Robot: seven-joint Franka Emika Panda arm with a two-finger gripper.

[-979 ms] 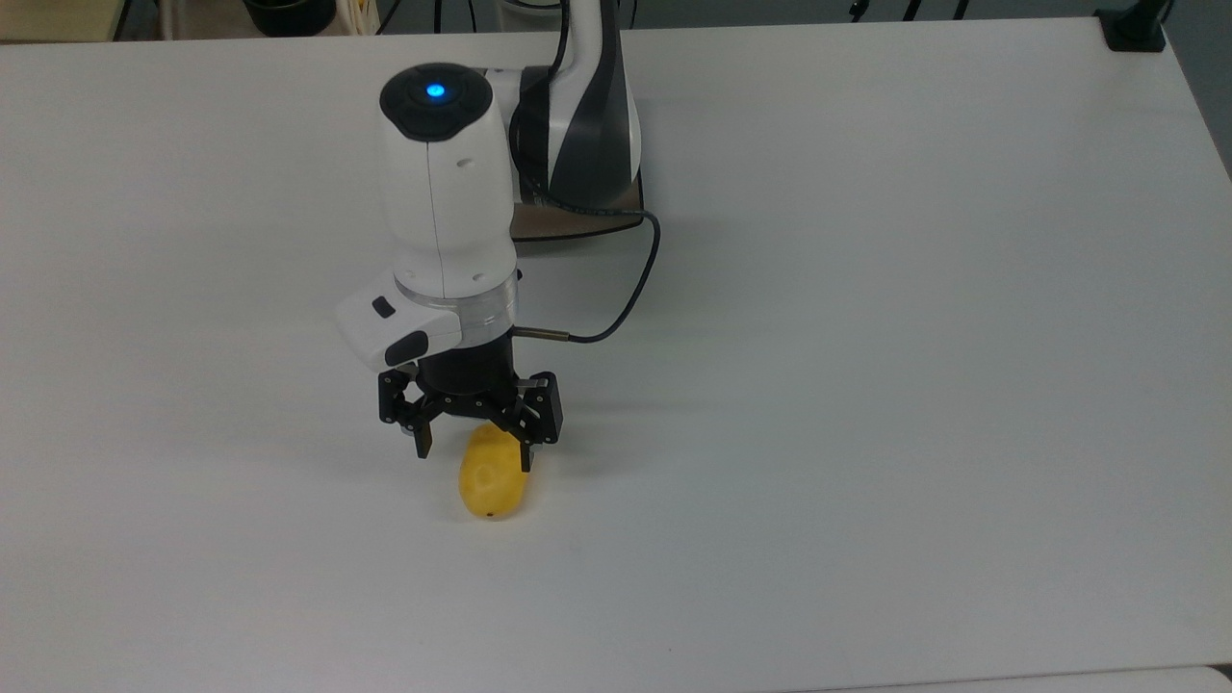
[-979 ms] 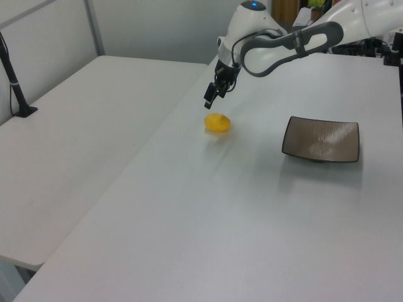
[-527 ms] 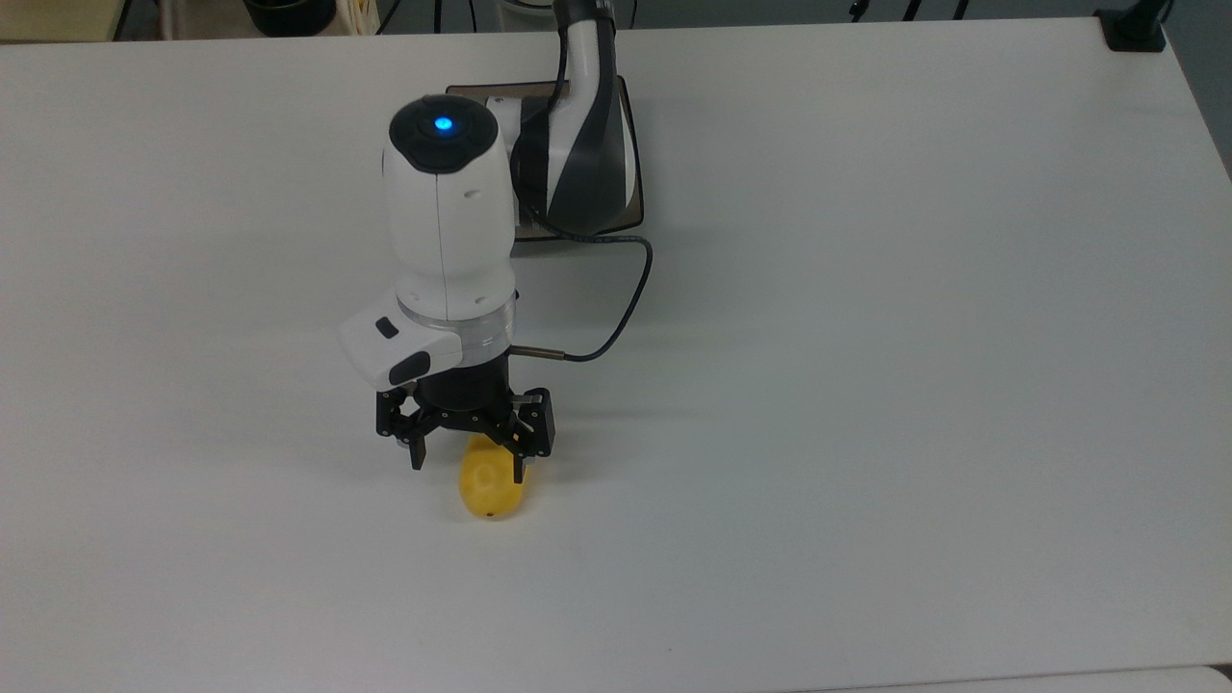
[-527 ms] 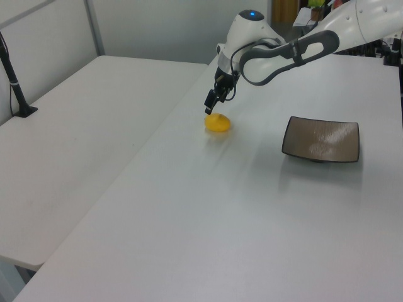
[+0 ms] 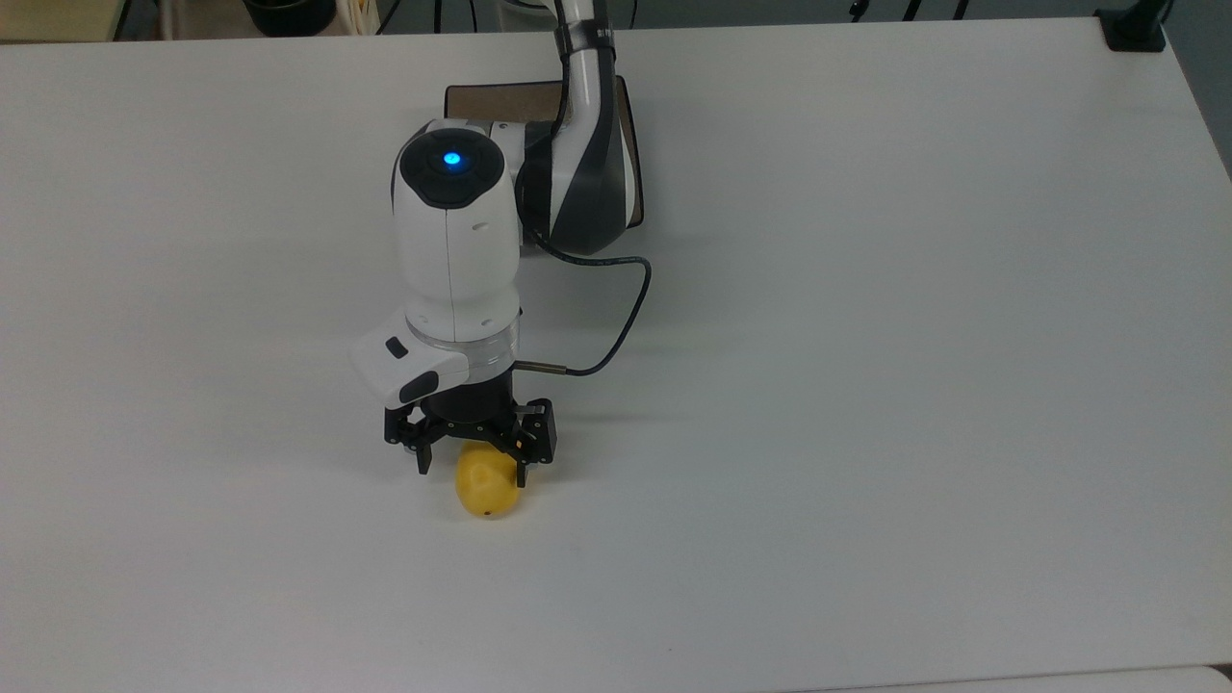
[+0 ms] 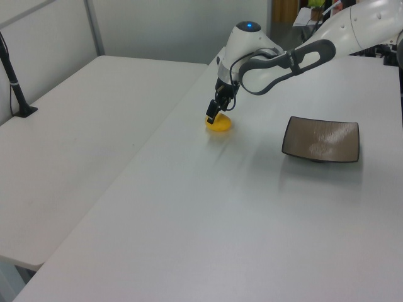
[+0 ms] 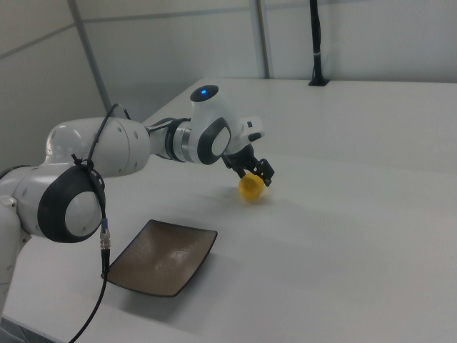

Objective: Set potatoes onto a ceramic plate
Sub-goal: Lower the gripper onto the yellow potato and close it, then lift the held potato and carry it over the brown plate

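Black gripper fingers (image 5: 424, 460) are spread wide and set down on either side of the potato (image 5: 484, 484), one at each flank in the top view, with a gap visible between the top view's left finger and the yellow skin; whether the other finger touches cannot be told. Between those fingers, the gripper (image 5: 472, 469) is positioned low over the potato's far end, and the same pairing is seen in the left view (image 6: 213, 116) and the right view (image 7: 262, 176). The potato (image 6: 219, 123) is seen lying on the white table (image 5: 866, 337), and a tiny dark spot is shown at its near end in the top view. The ceramic plate (image 6: 321, 139) is found well apart from the potato, toward the left view's right, resting flat and holding nothing. In the right view the plate (image 7: 163, 256) is placed in the foreground, nearer than the potato (image 7: 250, 187). A black cable (image 5: 621, 318) is looped from the wrist back along the white arm (image 5: 452, 231).
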